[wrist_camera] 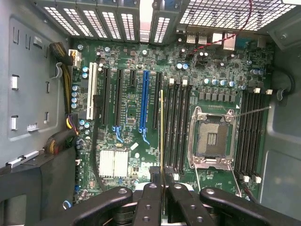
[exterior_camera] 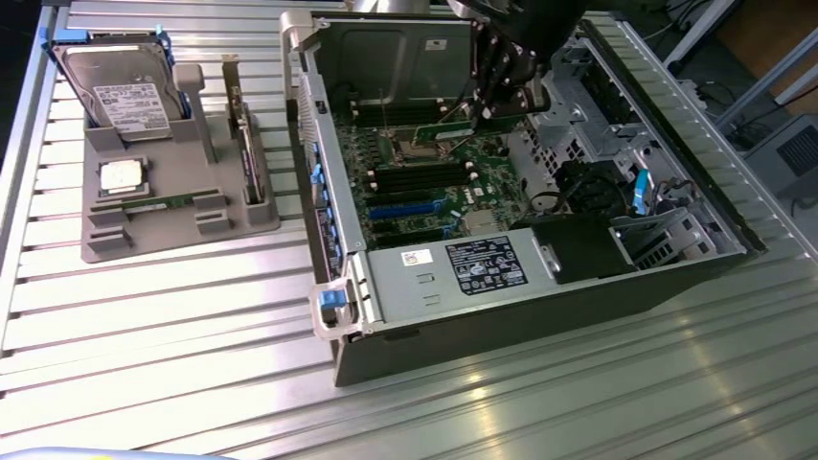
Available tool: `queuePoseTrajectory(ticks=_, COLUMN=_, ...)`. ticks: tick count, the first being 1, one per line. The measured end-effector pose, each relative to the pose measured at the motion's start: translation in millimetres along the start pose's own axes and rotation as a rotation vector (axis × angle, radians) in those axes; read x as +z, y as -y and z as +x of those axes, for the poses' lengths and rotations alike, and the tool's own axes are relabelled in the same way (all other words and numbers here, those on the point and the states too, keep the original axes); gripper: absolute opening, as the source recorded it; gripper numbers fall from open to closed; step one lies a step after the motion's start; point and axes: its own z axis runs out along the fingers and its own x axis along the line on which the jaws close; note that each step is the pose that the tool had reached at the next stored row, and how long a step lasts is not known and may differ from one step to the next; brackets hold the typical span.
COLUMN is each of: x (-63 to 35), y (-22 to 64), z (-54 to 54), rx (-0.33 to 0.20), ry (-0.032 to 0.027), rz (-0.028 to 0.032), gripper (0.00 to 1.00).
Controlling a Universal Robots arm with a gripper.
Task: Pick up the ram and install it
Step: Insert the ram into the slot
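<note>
The tool [wrist_camera: 162,190] is clamped on the ram [wrist_camera: 162,132], which is held edge-on, in line with the black memory slots [wrist_camera: 176,127] beside the processor socket [wrist_camera: 211,139], inside the open computer case [exterior_camera: 511,331] laid on the counter [exterior_camera: 153,316].

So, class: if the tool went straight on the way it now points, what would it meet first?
The tool, shut on the ram, points at the board. The ram's edge would likely meet the black slots beside the socket first; which slot is unclear.
</note>
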Motion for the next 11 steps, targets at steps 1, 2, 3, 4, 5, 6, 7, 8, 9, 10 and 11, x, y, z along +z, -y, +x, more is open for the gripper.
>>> queuePoseTrajectory(ticks=1, x=0.2, y=0.0, z=0.0, rx=0.0, ry=0.0, rz=0.0, gripper=0.12)
queuePoseTrajectory(ticks=2, x=0.5, y=0.0, z=0.0, rx=0.0, ry=0.0, rz=0.0, gripper=0.12)
queuePoseTrajectory(ticks=3, x=0.9, y=0.0, z=0.0, rx=0.0, ry=0.0, rz=0.0, gripper=0.12)
queuePoseTrajectory(ticks=4, x=1.1, y=0.0, z=0.1, rx=0.0, ry=-0.0001, rz=-0.0001, gripper=0.12)
queuePoseTrajectory(ticks=5, x=1.6, y=0.0, z=0.1, rx=0.0, ry=0.0, rz=0.0, gripper=0.12)
queuePoseTrajectory(ticks=6, x=1.9, y=0.0, z=0.1, rx=0.0, ry=0.0001, rz=0.0, gripper=0.12)
queuePoseTrajectory(ticks=7, x=2.2, y=0.0, z=0.1, rx=0.0, ry=0.0, rz=0.0, gripper=0.12)
queuePoseTrajectory(ticks=8, x=2.6, y=0.0, z=0.1, rx=0.0, ry=0.0, rz=0.0, gripper=0.12)
queuePoseTrajectory(ticks=9, x=2.9, y=0.0, z=0.1, rx=0.0, ry=0.0, rz=0.0, gripper=0.12)
queuePoseTrajectory(ticks=10, x=3.3, y=0.0, z=0.2, rx=0.0, ry=0.0, rz=0.0, gripper=0.12)
queuePoseTrajectory(ticks=11, x=3.7, y=0.0, z=0.2, rx=0.0, ry=0.0001, rz=0.0001, gripper=0.12)
